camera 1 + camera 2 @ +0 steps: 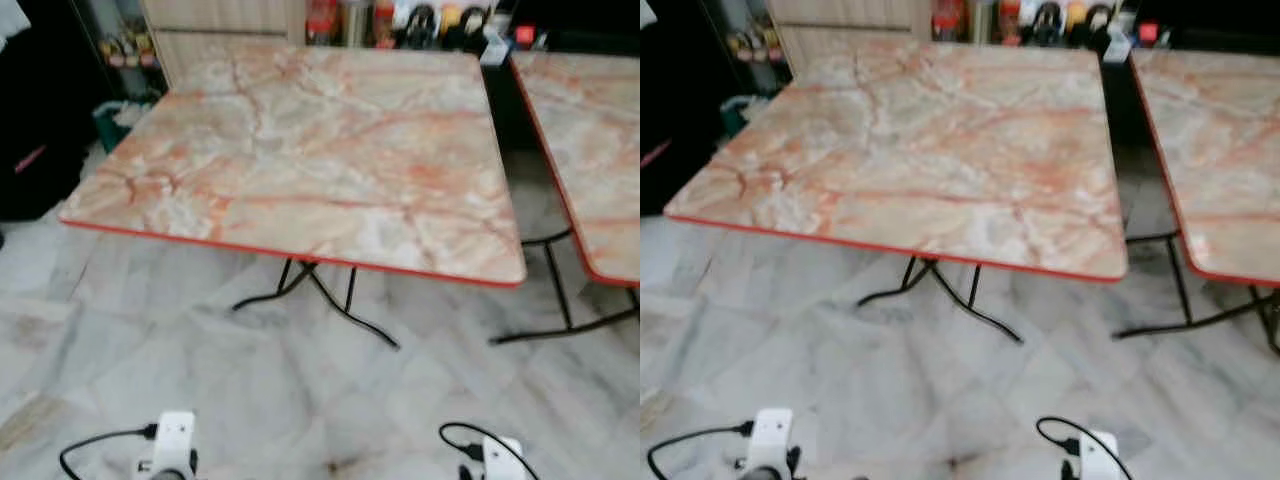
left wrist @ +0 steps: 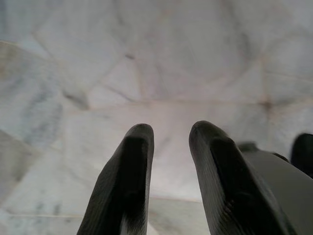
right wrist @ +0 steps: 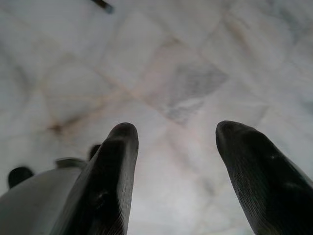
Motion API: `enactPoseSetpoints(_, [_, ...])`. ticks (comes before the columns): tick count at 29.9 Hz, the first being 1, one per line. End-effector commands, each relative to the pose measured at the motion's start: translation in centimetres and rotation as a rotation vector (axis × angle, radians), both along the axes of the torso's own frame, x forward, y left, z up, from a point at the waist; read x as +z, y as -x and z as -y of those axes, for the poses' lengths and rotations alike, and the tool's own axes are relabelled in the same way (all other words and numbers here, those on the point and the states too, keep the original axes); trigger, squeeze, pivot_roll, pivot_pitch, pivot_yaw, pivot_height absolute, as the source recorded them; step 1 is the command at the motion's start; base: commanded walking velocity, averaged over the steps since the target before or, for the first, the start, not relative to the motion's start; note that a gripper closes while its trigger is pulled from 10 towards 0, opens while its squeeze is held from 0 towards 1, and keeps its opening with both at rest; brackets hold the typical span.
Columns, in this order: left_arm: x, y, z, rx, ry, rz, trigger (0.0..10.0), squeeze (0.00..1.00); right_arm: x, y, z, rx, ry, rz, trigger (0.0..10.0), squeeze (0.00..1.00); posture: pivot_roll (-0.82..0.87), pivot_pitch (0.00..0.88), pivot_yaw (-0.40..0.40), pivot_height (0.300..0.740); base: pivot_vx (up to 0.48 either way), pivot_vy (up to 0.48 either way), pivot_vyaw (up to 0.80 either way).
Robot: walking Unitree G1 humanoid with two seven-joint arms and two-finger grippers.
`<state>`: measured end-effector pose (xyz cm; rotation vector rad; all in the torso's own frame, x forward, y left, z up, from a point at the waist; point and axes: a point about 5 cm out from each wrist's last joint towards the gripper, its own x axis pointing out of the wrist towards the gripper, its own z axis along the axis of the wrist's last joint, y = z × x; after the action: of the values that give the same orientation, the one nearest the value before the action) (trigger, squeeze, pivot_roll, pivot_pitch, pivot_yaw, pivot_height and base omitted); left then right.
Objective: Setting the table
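Marble-pattern folding table (image 1: 330, 160) stands bare ahead of both hands, a second table (image 1: 590, 150) beyond the right one; no tableware is visible. Left wrist: left hand (image 2: 168, 147) hangs over floor (image 2: 146, 63), fingers apart, empty. Right wrist: right hand (image 3: 176, 147) released wider, empty. Risk: walking in, a low arm could clip the table's edge.

Square folding table (image 1: 320, 150): pink-orange marble-pattern top, red edging, black metal legs; standing level on grey marble floor (image 1: 200, 380).
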<state>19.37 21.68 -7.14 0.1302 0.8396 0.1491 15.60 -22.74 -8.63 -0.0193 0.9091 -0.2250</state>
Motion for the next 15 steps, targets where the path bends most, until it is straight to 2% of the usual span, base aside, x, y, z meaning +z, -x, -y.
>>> enactPoseSetpoints(1, [-0.6, 1.3, -0.6, 0.007, -0.009, -0.05, 10.0, 0.0, -0.5, 0.7, -0.8, 0.001, -0.032, -0.025, 10.0, 0.0, -0.04, 0.16, -0.004, 0.74, 0.0, -0.42, 0.0])
enactPoseSetpoints(7, [-0.5, 1.2, -0.8, 0.004, -0.011, -0.05, 10.0, 0.0, -0.6, 0.9, -0.8, -0.004, -0.027, -0.033, 10.0, 0.0, -0.04, 0.154, 0.003, 0.74, 0.0, -0.417, 0.0])
enactPoseSetpoints(15, [-0.1, 0.3, -0.9, -0.003, -0.013, -0.033, 10.0, 0.0, -0.5, 0.7, -0.9, -0.009, -0.036, -0.023, 10.0, 0.0, -0.05, 0.147, 0.006, 0.74, 0.0, -0.417, 0.0])
